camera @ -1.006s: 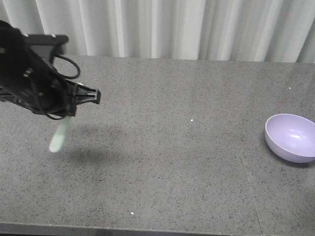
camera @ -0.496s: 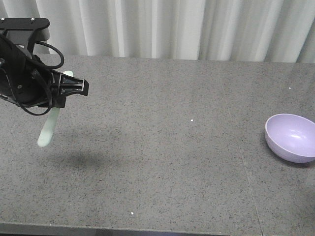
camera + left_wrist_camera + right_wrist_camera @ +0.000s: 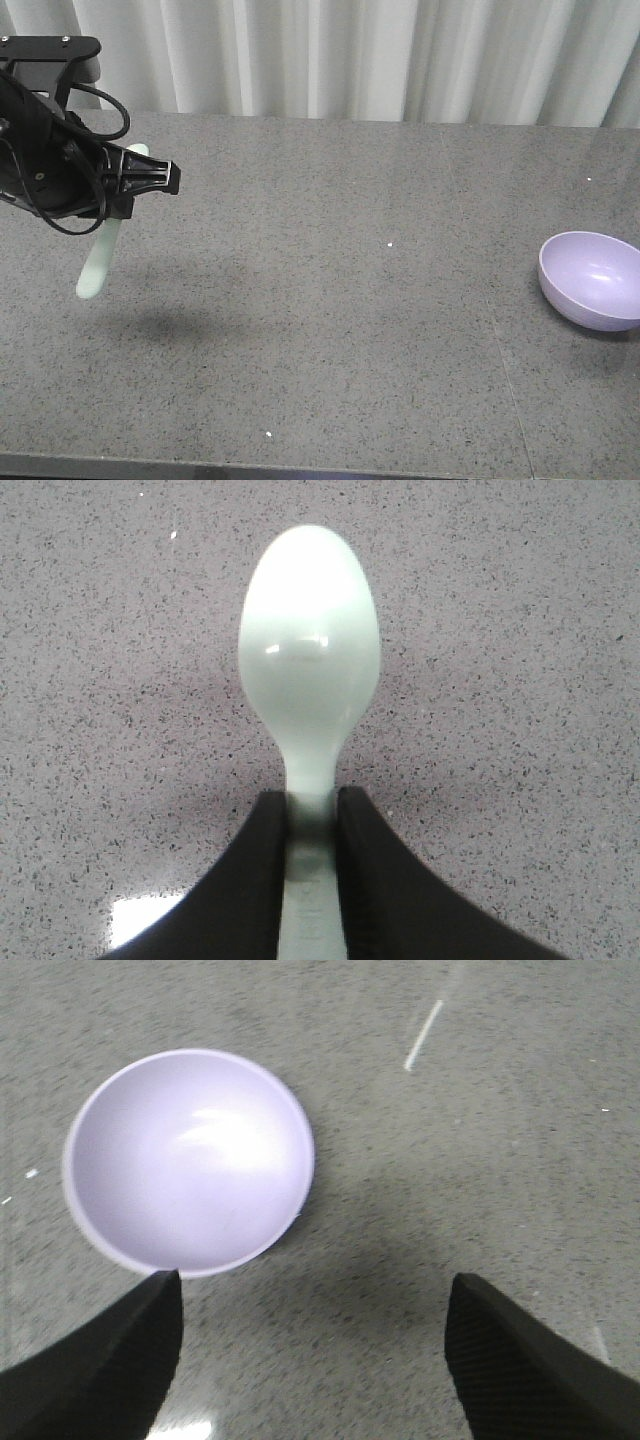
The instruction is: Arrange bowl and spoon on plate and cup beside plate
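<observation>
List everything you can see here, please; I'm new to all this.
pale mint-green plastic spoon: one, mint green, held off the table at the left, clamped by its handle.
small round lavender plastic bowl: one, lavender, upright and empty on the table's right side.
grey speckled stone-look table: one, grey, under everything.
white pleated curtain: one, white, behind the table.
left gripper: one, black, shut on the spoon's handle.
right gripper: one, black, open above the table near the bowl.

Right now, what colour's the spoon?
The spoon is pale mint green; left wrist view shows it best.
</observation>
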`<state>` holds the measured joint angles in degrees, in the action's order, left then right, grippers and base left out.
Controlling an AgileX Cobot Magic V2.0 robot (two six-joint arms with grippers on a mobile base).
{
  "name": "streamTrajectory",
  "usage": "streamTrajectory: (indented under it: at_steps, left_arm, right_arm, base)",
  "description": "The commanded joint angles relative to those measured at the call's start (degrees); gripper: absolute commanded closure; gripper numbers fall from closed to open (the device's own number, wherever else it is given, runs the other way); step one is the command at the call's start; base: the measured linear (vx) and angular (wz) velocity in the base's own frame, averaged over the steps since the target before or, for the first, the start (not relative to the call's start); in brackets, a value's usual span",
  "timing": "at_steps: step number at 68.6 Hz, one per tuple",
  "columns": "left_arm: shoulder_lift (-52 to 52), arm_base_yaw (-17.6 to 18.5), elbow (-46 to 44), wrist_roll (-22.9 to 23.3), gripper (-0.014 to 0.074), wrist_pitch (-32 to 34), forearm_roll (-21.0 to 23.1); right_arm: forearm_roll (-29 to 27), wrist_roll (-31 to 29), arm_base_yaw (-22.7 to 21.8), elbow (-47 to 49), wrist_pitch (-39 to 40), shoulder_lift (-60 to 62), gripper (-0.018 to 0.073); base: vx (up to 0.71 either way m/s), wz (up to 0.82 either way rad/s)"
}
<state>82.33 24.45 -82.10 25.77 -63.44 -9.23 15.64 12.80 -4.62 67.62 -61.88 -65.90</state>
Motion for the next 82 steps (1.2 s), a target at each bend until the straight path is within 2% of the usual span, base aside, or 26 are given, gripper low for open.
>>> streamTrajectory:
  at_steps: [1,12,21,44,65,74,82]
  left_arm:
    - [-2.1,0.3,-1.5,0.3,0.0604,2.2,-0.5]
    - [-2.1,0.3,-1.5,0.3,0.0604,2.2,-0.5]
    - [-2.1,0.3,-1.5,0.3,0.0604,2.2,-0.5]
    - [-2.1,0.3,-1.5,0.3,0.0604,2.2,-0.5]
    - [-2.1,0.3,-1.5,0.3,0.0604,2.2,-0.5]
    - [-2.1,0.3,-1.5,0.3,0.0604,2.2,-0.5]
    - [-2.1,0.3,-1.5,0.3,0.0604,2.2,-0.5]
  right_arm:
    - [-0.3,-2.2,-3.9,3.3,3.2,-2.3,0.0022]
    - [-9.2,-7.2,-9.8,3.7,7.2,-7.9,0.0022]
    - [-14.2,-11.0,-11.9,3.7,9.9,-13.2,0.0022]
    - [-14.6,-11.8,-11.8,3.7,13.8,-24.4,0.0022]
    - [-19.0,-14.3,-11.8,3.7,14.6,-30.6,0.0024]
    - [-19.2,-14.5,-11.8,3.7,14.9,-30.8,0.0069]
    - [-19.2,-14.2,-11.8,3.7,15.1,-30.8,0.0162]
  base:
    - [0.0,0.0]
    - [0.0,0.0]
    - [0.0,0.0]
    - [0.0,0.0]
    - [0.0,0.0]
    - [0.0,0.0]
    - [0.0,0.0]
